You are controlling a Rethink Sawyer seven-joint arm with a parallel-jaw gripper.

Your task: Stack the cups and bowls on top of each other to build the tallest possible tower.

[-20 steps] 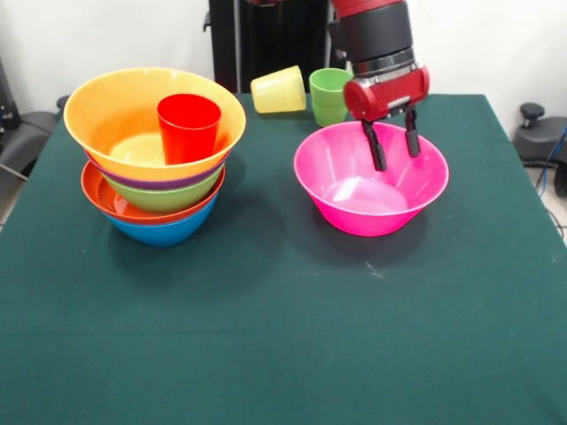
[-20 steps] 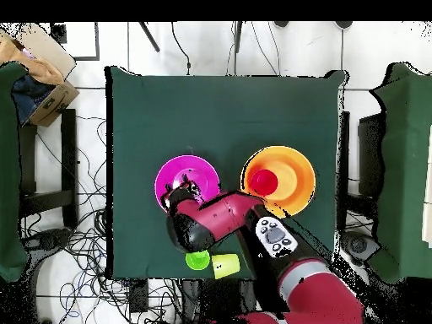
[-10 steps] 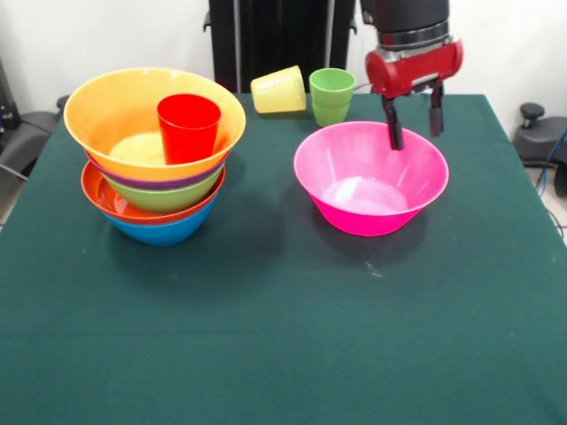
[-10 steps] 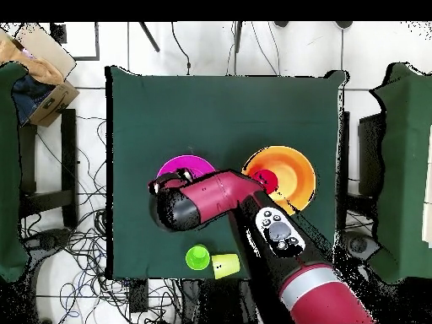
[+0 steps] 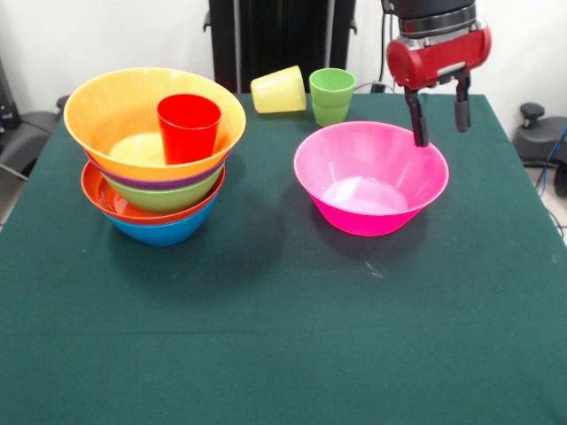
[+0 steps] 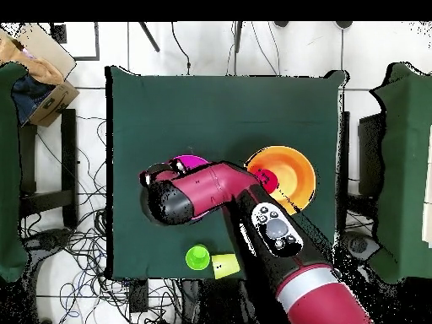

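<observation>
The gripper (image 5: 438, 113) has risen out of the pink bowl (image 5: 371, 179) and slid toward its far-right rim, fingers spread and empty, one tip just above that rim. The bowl stays put on the green table (image 5: 283, 336). That suggests no grasp yet. The tower (image 5: 154, 150), red cup (image 5: 189, 128) inside, waits well apart; the yellow cup (image 5: 278, 89) lies tipped beside the upright green cup (image 5: 331, 96).
</observation>
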